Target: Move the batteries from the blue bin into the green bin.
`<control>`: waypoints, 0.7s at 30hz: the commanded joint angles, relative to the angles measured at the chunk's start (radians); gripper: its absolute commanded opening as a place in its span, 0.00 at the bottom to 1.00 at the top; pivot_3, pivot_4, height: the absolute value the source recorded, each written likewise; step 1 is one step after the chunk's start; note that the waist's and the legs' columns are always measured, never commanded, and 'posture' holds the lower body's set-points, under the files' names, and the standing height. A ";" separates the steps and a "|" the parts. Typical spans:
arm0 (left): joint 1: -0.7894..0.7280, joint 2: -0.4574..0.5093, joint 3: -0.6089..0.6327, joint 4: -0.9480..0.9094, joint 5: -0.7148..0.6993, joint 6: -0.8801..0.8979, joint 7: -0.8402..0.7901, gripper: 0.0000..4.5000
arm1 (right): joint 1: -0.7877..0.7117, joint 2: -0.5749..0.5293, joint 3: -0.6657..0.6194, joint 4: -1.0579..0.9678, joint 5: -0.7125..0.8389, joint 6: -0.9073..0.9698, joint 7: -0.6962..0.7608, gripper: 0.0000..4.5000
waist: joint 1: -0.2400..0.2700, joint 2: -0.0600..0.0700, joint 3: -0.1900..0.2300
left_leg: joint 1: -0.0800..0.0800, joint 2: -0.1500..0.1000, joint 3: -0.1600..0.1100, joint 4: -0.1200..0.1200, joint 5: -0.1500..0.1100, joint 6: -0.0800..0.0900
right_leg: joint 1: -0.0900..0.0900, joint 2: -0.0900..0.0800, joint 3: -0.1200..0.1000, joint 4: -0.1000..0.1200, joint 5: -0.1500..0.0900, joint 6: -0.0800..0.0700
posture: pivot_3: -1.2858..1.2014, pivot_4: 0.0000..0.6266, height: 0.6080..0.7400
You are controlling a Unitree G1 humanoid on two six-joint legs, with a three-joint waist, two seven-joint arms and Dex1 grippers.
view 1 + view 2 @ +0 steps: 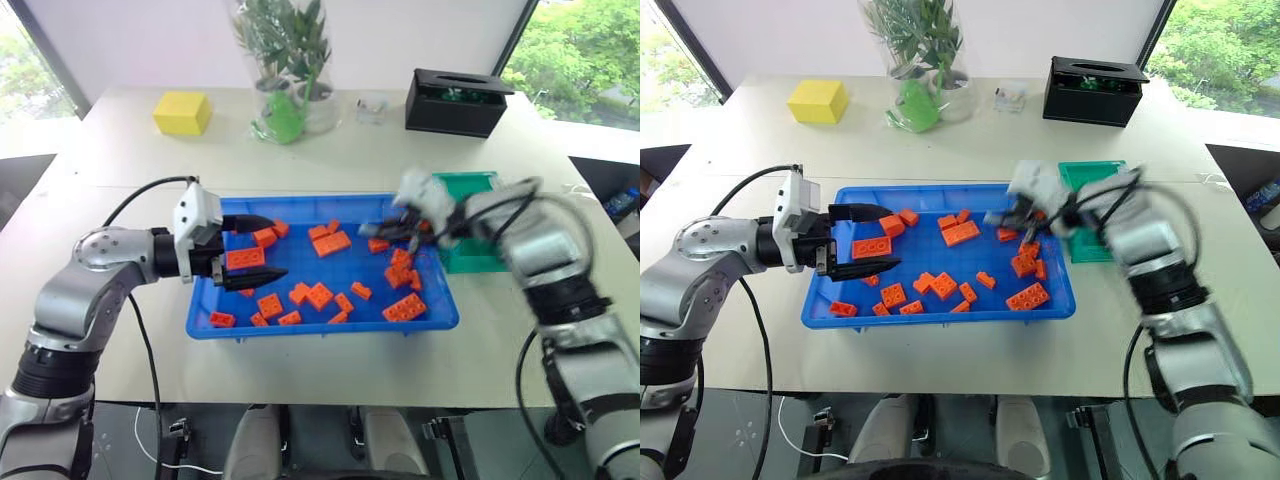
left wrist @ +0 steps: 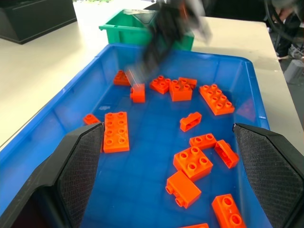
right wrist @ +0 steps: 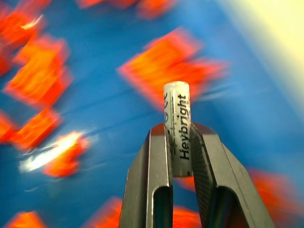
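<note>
Battery [image 3: 177,126] sits clamped upright between the right gripper [image 3: 178,142] fingers, above the blue bin's [image 1: 320,327] right end — carry it level to the green bin [image 1: 470,185] beside that edge before releasing. Left gripper [image 1: 262,248] hangs spread, empty.
</note>
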 commanded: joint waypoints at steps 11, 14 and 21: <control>-0.040 0.008 0.030 0.036 -0.012 -0.001 -0.016 1.00 | 0.144 -0.198 -0.197 0.075 -0.010 0.003 -0.164 0.32 | -0.013 0.000 0.000 | 0.001 0.000 0.002 -0.001 0.000 0.000 | -0.001 0.001 0.001 0.000 -0.001 -0.001 | 0.52 0.24 0.97; -0.051 0.017 0.040 0.056 -0.010 -0.006 -0.023 1.00 | 0.162 -0.211 -0.205 0.083 0.003 -0.036 -0.154 0.67 | -0.008 0.000 0.000 | 0.001 0.000 0.002 0.000 0.000 0.000 | -0.001 0.001 0.002 0.000 -0.001 -0.001 | 0.52 0.24 0.97; 0.003 0.137 0.176 0.124 -0.045 0.001 -0.095 1.00 | 0.325 -0.373 -0.363 0.113 0.134 -0.261 0.115 0.87 | -0.002 0.000 0.000 | -0.001 0.000 0.003 -0.001 0.000 0.001 | -0.001 0.001 0.001 -0.001 0.000 0.002 | 0.52 0.24 0.97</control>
